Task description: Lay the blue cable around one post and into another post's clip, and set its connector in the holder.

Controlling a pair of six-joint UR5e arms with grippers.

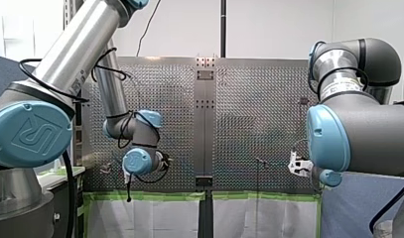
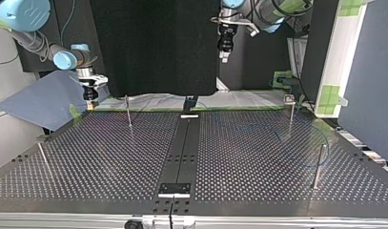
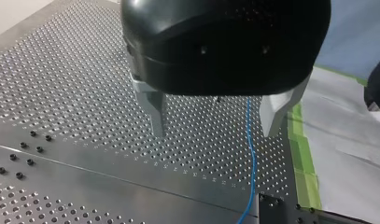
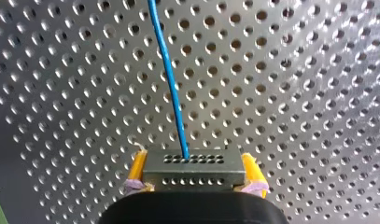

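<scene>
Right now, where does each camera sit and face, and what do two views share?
Front view: behind the shoulders, facing the table; my left arm and my right arm show.
Top view: across the table, facing the arms; my right hand at its left.
Left wrist view: on my left wrist, over the table; my left hand open.
Right wrist view: on my right wrist, facing the table; hand shut on the connector.
Shared: both wrist views show the blue cable.
</scene>
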